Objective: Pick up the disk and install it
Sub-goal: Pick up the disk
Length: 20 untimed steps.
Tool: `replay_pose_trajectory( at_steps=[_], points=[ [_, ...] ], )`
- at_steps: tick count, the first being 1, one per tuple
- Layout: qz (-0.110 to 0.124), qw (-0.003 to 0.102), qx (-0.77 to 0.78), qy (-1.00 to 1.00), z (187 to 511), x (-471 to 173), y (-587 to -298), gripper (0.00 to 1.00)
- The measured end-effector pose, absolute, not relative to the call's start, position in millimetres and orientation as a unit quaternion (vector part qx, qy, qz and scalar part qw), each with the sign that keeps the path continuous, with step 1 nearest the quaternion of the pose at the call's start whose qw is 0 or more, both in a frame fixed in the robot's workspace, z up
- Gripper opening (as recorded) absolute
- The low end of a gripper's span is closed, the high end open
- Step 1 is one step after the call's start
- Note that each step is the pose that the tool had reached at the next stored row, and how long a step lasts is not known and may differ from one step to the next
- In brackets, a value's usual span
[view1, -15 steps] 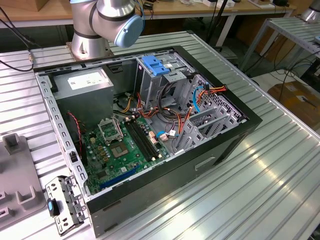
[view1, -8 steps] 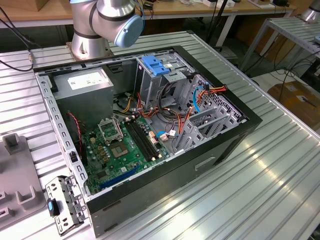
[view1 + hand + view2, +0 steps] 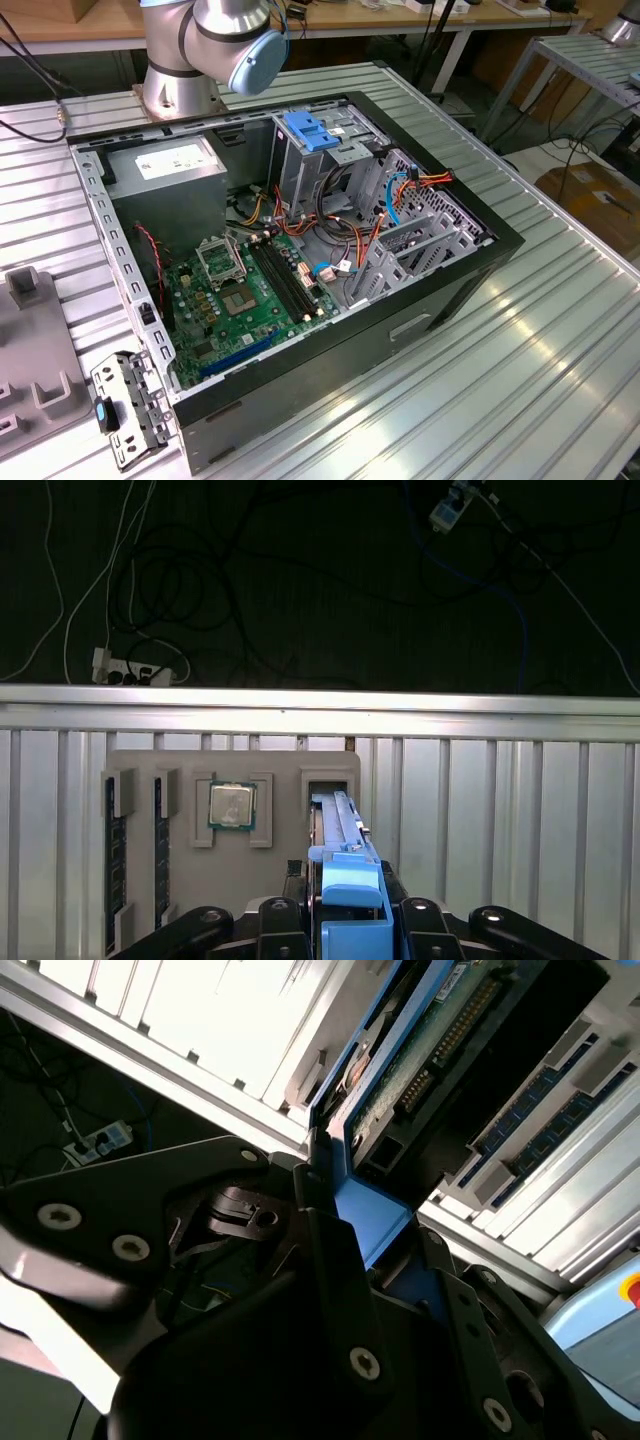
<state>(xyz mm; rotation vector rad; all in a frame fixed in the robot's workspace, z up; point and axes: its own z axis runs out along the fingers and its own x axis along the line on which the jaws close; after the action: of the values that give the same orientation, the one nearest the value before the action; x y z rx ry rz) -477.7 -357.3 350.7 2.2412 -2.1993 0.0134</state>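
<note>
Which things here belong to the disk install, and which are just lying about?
Job in hand: disk, with the gripper closed on its blue rail; grey holder; open computer case.
Lying about: processor chip; memory sticks; loose bracket; power strip.

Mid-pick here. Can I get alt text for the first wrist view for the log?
The gripper grips the blue-railed disk, which stands on edge at a slot in a grey holder. The holder also carries a processor chip and memory sticks. It sits on a ribbed metal table, with dark floor and cables beyond.
</note>
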Motion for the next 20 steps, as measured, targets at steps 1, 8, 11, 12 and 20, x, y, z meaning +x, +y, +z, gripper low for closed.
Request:
replay_pose_trajectory(
  at_steps=[1, 8, 11, 12, 20],
  points=[
    [0.004, 0.001, 0.714, -0.700, 350.9, -477.7, -357.3, 0.37],
    [0.004, 0.001, 0.714, -0.700, 352.4, -477.7, -357.3, 0.37],
    [0.004, 0.001, 0.714, -0.700, 353.3, -477.7, -357.3, 0.37],
    [0.004, 0.001, 0.714, -0.700, 353.7, -477.7, -357.3, 0.37],
    [0.004, 0.001, 0.714, -0.700, 355.0, -477.7, -357.3, 0.37]
  ],
)
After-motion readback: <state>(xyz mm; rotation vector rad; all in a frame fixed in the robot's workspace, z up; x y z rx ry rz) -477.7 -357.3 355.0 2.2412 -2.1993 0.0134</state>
